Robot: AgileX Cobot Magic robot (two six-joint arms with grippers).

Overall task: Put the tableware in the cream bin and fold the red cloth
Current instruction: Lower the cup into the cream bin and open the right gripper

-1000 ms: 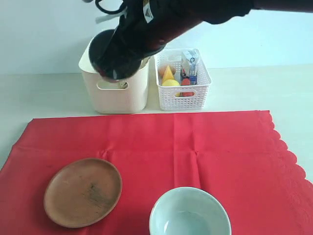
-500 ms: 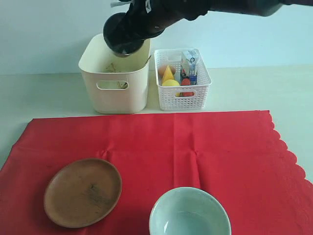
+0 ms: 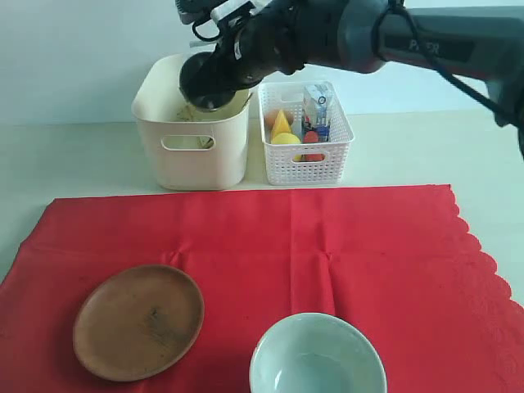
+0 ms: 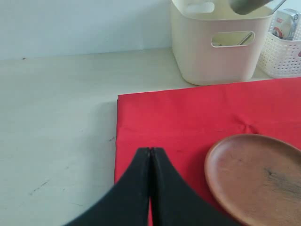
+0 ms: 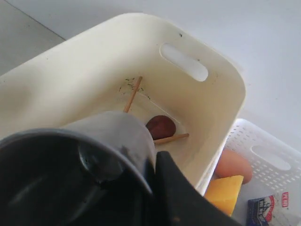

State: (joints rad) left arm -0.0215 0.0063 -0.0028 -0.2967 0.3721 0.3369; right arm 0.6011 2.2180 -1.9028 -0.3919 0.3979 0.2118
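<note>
My right gripper [image 3: 223, 72] is shut on the rim of the steel cup [image 3: 210, 82], which tilts over the mouth of the cream bin [image 3: 192, 151]. In the right wrist view the cup [image 5: 94, 155] fills the foreground, one finger [image 5: 181, 193] against its wall. In the bin [image 5: 84, 70] lie a dark wooden spoon [image 5: 161, 126] and two chopsticks [image 5: 133, 94]. The brown plate [image 3: 139, 321] and the pale bowl [image 3: 318, 360] sit on the red cloth [image 3: 327, 237]. My left gripper [image 4: 150, 151] is shut and empty over the cloth's [image 4: 188, 113] edge, beside the plate [image 4: 258, 179].
A white lattice basket [image 3: 304, 135] stands right of the bin and holds a milk carton [image 3: 318, 102], an egg [image 5: 233, 165] and a cheese wedge [image 5: 225, 193]. Bare pale table [image 4: 56, 117] lies left of the cloth.
The right arm has carried the cup back from the camera and to the right, until it hangs at the bin's mouth. The plate, bowl and cloth have not moved.
</note>
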